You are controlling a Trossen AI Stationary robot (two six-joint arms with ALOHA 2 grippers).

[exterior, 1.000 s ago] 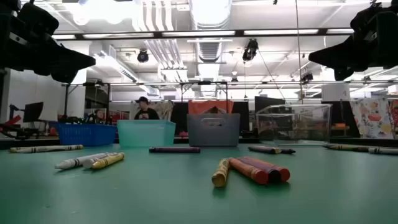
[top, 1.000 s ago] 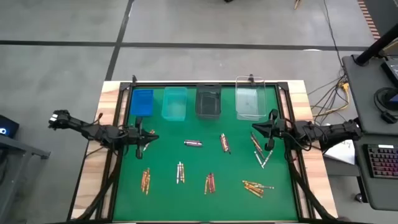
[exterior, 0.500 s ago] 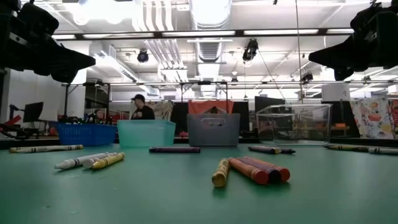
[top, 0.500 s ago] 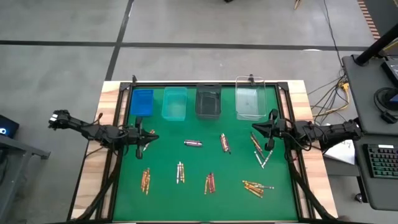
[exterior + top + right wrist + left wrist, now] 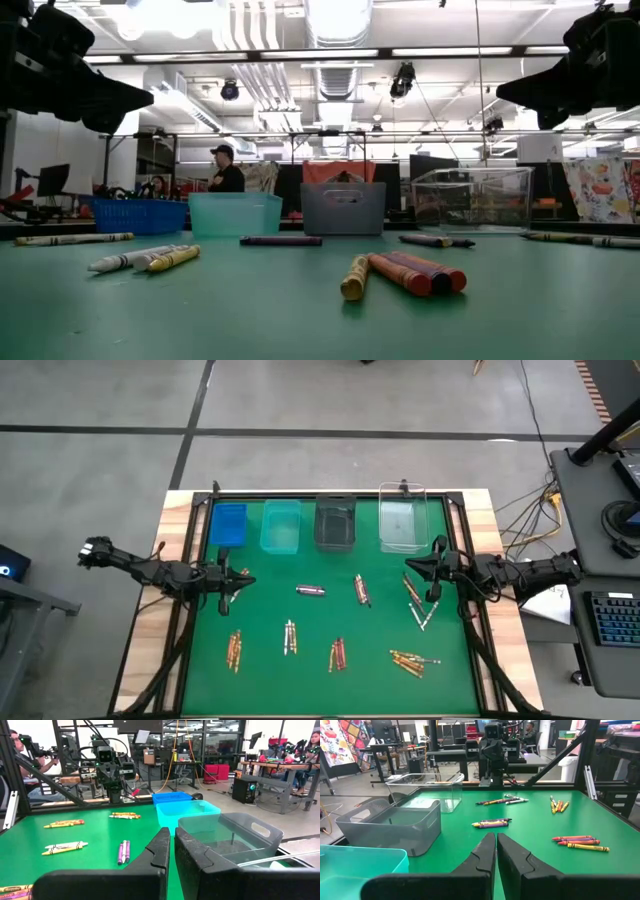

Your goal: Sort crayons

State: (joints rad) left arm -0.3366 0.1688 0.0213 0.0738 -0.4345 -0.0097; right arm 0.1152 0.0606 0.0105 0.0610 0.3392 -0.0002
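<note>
High view: green mat (image 5: 320, 680) on a wood table, four bins in a row along the far edge — blue bin (image 5: 228, 523), teal bin (image 5: 281, 525), grey bin (image 5: 335, 523), clear bin (image 5: 403, 524). Crayons (image 5: 337, 654) scattered in small clusters on the mat, none in any bin: a purple pair (image 5: 311, 591) mid-mat, a cluster (image 5: 361, 589) just right of it, another (image 5: 415, 601) near the right side, a fan of gold ones (image 5: 412, 662) at the near right, and groups at (image 5: 234, 649) and (image 5: 290, 637) toward the near left. Left gripper (image 5: 226, 579) hovering over the mat's left side, near the blue bin, fingers (image 5: 485, 852) pressed together, holding nothing. Right gripper (image 5: 432, 574) hovering over the right side, below the clear bin and beside the right-hand cluster, fingers (image 5: 161, 850) nearly together with only a sliver between, nothing pinched. Low view: both arms well above the mat, crayons lying flat, a person (image 5: 226, 170) standing in the room behind the bins.
</note>
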